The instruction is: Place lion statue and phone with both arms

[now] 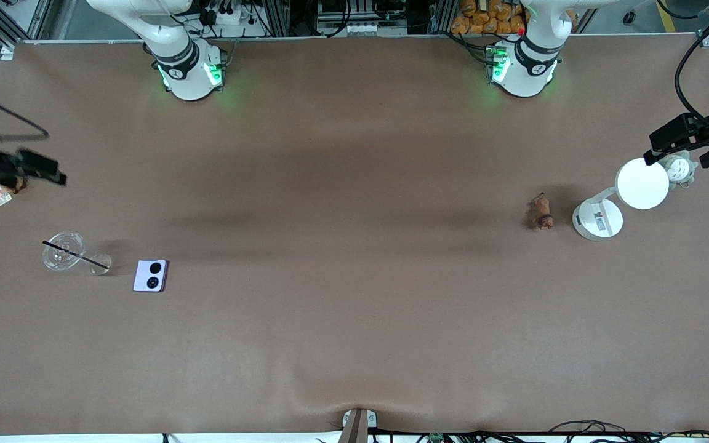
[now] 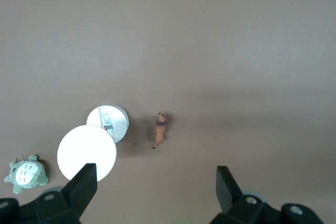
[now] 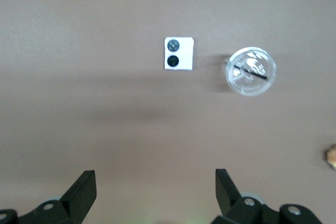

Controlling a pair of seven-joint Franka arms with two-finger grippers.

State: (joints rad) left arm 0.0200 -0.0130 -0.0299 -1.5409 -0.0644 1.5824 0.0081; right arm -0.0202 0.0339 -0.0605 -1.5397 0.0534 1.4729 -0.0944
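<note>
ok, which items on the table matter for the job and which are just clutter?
Job:
lion statue
phone
left gripper, open
right gripper, open

Clutter:
white desk lamp
grey-white plush toy
clear lidded cup with black straw

The left gripper [image 2: 156,187] hangs high over the brown bench [image 2: 220,51], its two dark fingers [image 2: 84,184] spread wide with nothing between them. Past the fingertips, in line with the gap, the small reddish-brown lion statue [image 2: 159,128] lies alone on the bench. Just beside it, toward one finger, stands a white desk lamp [image 2: 86,150], its round head overlapping its round base. A grey-white plush toy [image 2: 26,173] lies outside that same finger
</note>
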